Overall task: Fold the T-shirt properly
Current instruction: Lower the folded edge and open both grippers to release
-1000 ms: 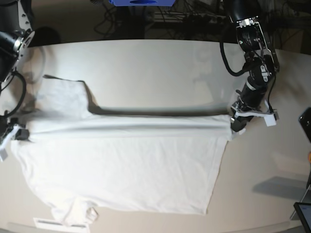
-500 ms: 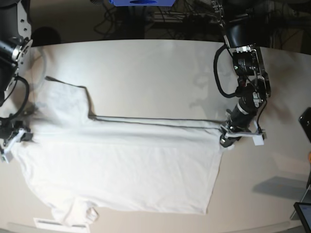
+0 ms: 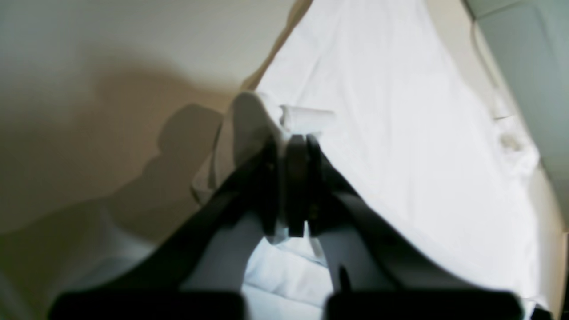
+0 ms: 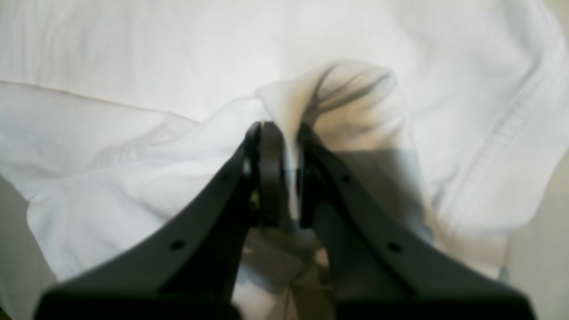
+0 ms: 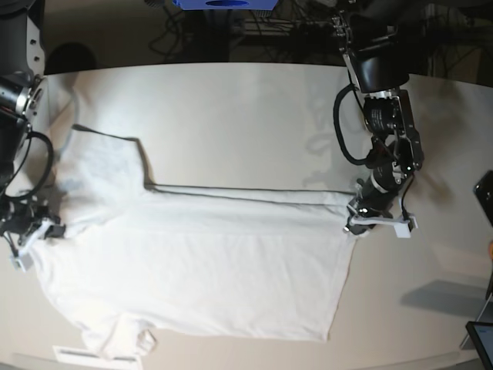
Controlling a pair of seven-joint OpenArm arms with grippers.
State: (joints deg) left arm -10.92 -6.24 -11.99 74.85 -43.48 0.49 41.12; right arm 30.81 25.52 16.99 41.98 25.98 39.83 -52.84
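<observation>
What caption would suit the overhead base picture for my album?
Two robot arms, left gripper and right gripper, pinch opposite ends of a white T-shirt folded lengthwise on the table.

A plain white short-sleeved cloth T-shirt, unpatterned, lies brighter than the smooth off-white tabletop. Black gripper fingers contrast against the cloth; a blue object shows at the far edge.

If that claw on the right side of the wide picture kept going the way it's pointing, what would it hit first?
The left gripper is already shut on the T-shirt at its edge. Straight on, it would probably press more of the shirt's white cloth, with the table beneath; depth is hard to judge.
</observation>
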